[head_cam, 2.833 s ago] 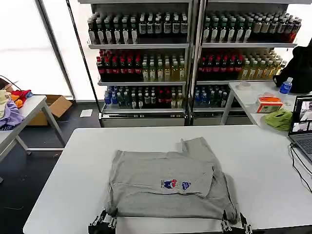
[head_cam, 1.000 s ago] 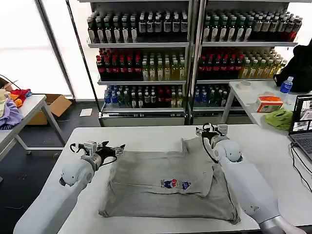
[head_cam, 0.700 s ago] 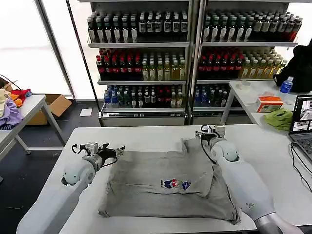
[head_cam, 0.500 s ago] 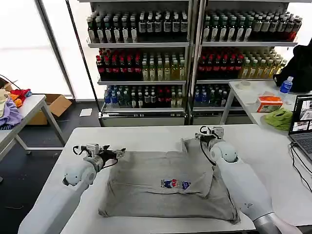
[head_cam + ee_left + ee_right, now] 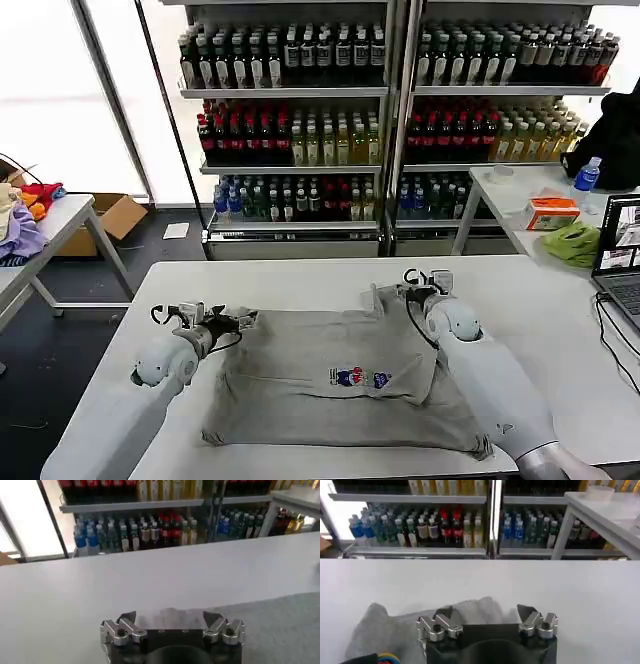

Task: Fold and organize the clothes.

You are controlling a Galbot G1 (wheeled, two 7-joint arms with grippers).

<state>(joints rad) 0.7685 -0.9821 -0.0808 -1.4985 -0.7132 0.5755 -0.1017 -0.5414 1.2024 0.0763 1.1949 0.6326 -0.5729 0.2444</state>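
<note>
Bottle shelves behind white desk (image 5: pixel 560 340) | grey shirt (image 5: pixel 340 380) lies half-folded mid-desk, toward near edge | left gripper (image 5: pixel 232 320) and right gripper (image 5: pixel 410 292) closing at its far corners; step: grasp far hem | next: pinch both corners, fold toward near edge

- The chest print (image 5: pixel 358 378) on the grey shirt (image 5: pixel 340 380) is being shown too small for its design to be made out.
- The shirt's right-hand edge is being covered by the right arm (image 5: pixel 490 385).
- The bases of the left gripper (image 5: pixel 172 625) and the right gripper (image 5: pixel 486 618) are being cut off by the wrist views' edges.
- The laptop (image 5: pixel 622 262) is being cropped at the head view's edge.
- The labels on the shelved bottles (image 5: pixel 290 140) are being rendered too small to read.
</note>
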